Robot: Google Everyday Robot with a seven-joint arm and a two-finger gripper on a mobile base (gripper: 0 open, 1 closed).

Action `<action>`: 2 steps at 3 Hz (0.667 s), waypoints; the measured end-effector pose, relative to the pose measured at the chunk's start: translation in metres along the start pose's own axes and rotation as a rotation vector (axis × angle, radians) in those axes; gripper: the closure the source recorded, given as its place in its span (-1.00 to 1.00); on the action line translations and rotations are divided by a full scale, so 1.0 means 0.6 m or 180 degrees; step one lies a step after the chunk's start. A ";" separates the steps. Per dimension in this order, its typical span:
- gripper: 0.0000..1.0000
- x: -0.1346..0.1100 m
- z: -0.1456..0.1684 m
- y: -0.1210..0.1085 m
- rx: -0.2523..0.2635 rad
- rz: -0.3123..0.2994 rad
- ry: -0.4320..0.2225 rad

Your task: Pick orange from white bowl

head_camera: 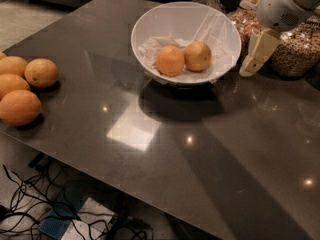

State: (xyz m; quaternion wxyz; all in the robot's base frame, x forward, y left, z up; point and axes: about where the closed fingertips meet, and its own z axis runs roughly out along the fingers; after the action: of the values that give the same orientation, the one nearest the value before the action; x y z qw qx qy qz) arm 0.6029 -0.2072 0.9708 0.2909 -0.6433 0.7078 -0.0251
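Since the orange (pixel 198 56) lies in the bowl (pixel 175 20), right of its centre and against a redder fruit (pixel 170 60), the grip is best made from above, across the sides clear of that fruit. It looks near round, with no clear long axis and no stem end showing. The claw (pixel 255 59) hangs just outside the bowl's right rim, over the bench (pixel 225 149); whether it is released or clenched I cannot tell.

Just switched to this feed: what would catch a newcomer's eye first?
The white bowl at the far middle of the dark table stands out, holding a pale orange beside a redder fruit. The gripper hangs just right of the bowl, in front of the nut jars. Five more oranges cluster at the left edge.
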 end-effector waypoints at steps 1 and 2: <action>-1.00 0.004 0.034 -0.028 -0.0001 0.0250 -0.0128; -1.00 0.003 0.058 -0.047 -0.0025 0.0446 -0.0211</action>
State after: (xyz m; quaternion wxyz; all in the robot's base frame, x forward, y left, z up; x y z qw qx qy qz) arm 0.6435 -0.2015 0.9526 0.3127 -0.5937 0.7412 0.0194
